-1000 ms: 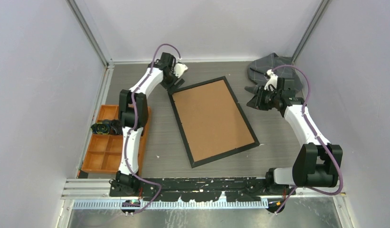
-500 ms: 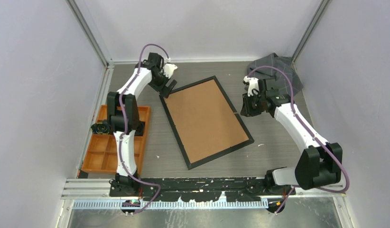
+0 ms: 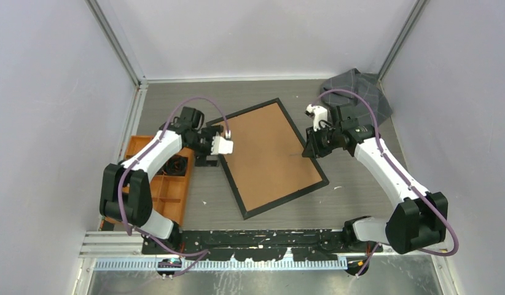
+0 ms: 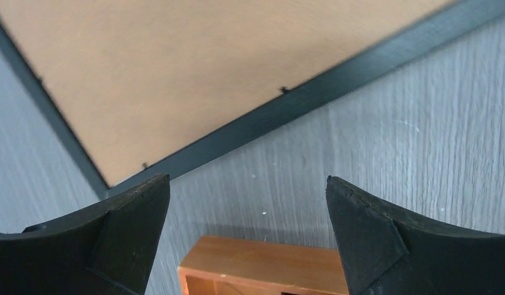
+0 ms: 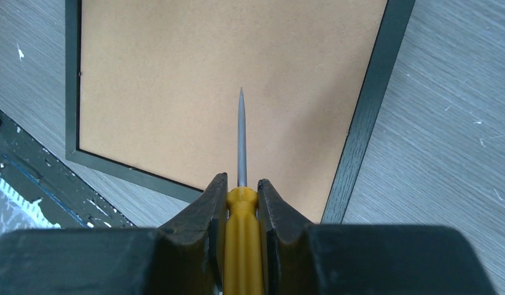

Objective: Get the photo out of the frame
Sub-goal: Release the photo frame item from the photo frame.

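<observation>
Left gripper (image 4: 244, 182) jaws wider, by frame (image 3: 270, 161)

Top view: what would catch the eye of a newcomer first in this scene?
The large black-bordered frame lies face down mid-table, its brown back up. The right gripper is shut on a yellow-handled screwdriver, whose tip points over that back. The left gripper stands open, empty, beside the frame's edge.

frame (image 3: 271, 157), matt brown board back (black border), wood-grain table (image 3: 348, 196), screwdriver (image 5: 241, 206), glossy plastic handle
</observation>
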`<state>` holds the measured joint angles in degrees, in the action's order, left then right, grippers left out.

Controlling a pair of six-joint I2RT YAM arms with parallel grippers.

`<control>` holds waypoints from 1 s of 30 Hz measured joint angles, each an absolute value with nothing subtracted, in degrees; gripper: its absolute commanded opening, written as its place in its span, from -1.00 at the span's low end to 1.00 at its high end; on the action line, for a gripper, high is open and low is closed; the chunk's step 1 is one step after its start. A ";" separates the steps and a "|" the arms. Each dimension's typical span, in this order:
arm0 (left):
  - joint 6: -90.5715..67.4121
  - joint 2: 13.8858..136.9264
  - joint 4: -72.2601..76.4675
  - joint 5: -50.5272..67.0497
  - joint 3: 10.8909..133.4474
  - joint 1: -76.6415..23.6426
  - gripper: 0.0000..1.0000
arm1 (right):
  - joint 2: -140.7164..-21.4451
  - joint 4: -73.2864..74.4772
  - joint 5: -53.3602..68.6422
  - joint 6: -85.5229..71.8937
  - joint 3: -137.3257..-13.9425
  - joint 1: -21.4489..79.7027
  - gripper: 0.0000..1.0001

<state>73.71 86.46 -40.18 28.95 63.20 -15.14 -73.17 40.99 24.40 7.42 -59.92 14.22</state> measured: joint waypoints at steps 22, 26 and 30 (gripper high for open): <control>91.39 91.00 -29.54 23.00 51.13 -31.11 -0.09 | -71.53 40.99 27.83 7.49 -58.06 10.72 -0.99; 90.39 91.24 -28.42 23.00 51.27 -31.94 -0.41 | -71.53 41.04 28.95 7.60 -58.06 10.74 -0.99; 88.60 92.82 -27.16 21.34 53.06 -35.09 -0.65 | -71.53 41.32 29.89 7.73 -58.06 10.74 -0.99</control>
<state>88.60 92.82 -27.16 21.34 53.06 -35.09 -71.53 41.32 29.89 7.73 -58.06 10.74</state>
